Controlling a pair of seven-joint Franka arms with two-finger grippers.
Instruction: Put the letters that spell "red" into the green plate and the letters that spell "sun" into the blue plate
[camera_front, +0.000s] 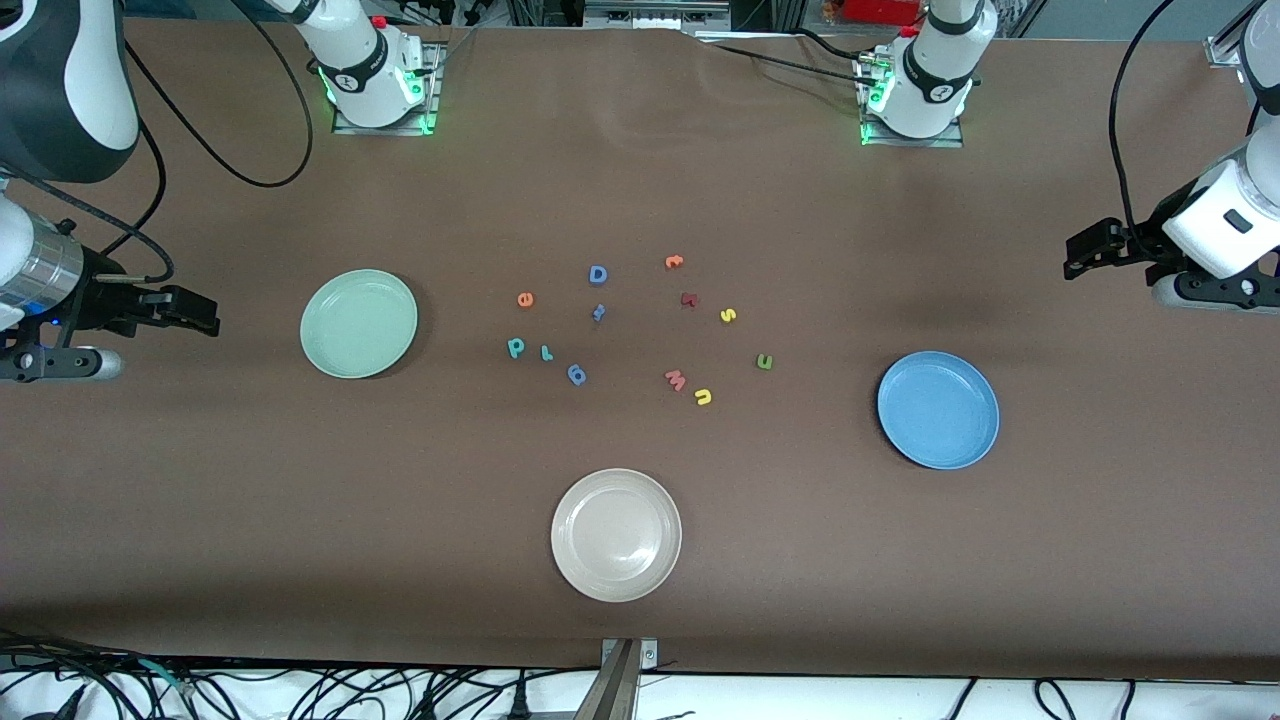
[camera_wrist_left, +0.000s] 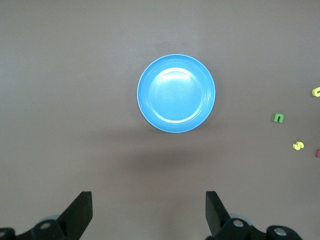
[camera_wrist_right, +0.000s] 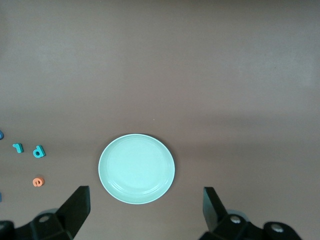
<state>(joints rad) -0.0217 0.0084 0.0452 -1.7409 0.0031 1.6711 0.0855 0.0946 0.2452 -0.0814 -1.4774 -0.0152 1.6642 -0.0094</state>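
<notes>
The green plate (camera_front: 358, 323) lies toward the right arm's end, the blue plate (camera_front: 938, 409) toward the left arm's end. Between them are scattered the orange "e" (camera_front: 526, 299), teal "d" (camera_front: 516, 347), teal "r" (camera_front: 546, 352), yellow "s" (camera_front: 728, 315), dark green "n" (camera_front: 764, 362) and yellow "u" (camera_front: 703, 397). My right gripper (camera_front: 195, 310) hangs open and empty above the table's end beside the green plate (camera_wrist_right: 136, 168). My left gripper (camera_front: 1085, 250) hangs open and empty above the other end, near the blue plate (camera_wrist_left: 176, 93). Both plates hold nothing.
A beige plate (camera_front: 616, 534) sits nearest the front camera. Other letters lie among the task's: a blue "D" (camera_front: 598, 274), an orange "t" (camera_front: 674, 262), a pink "w" (camera_front: 676, 379), a dark red one (camera_front: 689, 299) and two small blue ones (camera_front: 577, 375).
</notes>
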